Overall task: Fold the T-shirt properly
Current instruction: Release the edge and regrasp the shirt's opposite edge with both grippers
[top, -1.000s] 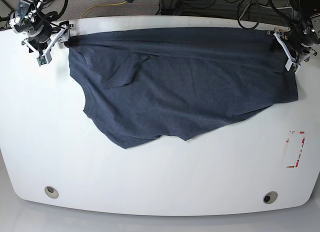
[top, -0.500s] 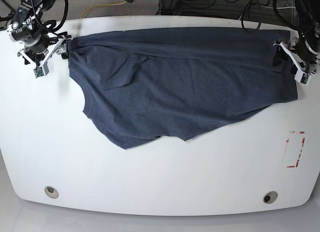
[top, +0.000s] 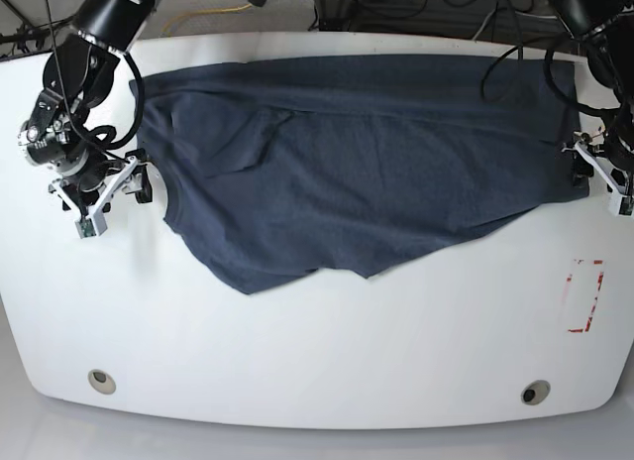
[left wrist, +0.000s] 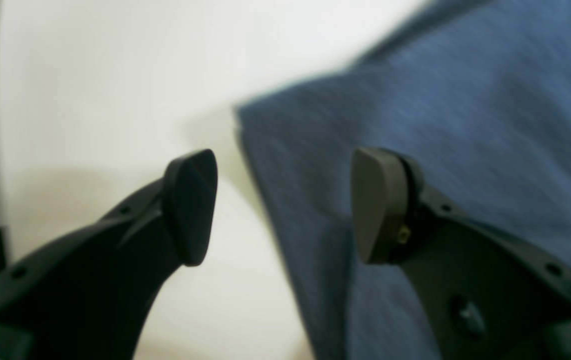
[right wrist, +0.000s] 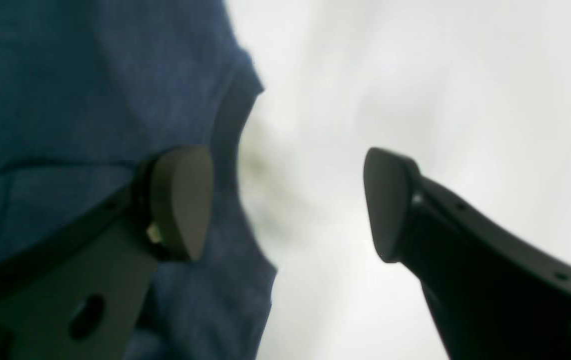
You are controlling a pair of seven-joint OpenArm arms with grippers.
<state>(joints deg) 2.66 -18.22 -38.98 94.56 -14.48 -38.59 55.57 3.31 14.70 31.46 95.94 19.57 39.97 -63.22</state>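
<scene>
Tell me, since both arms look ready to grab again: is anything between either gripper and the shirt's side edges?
Nothing visible. The left gripper and right gripper stand open, each straddling an edge of the T-shirt on the bare white table.

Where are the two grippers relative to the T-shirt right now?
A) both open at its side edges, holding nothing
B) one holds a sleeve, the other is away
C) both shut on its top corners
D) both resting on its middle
A: the left gripper and right gripper each show spread jaws straddling a side edge of the T-shirt, with no cloth pinched between them.
</scene>
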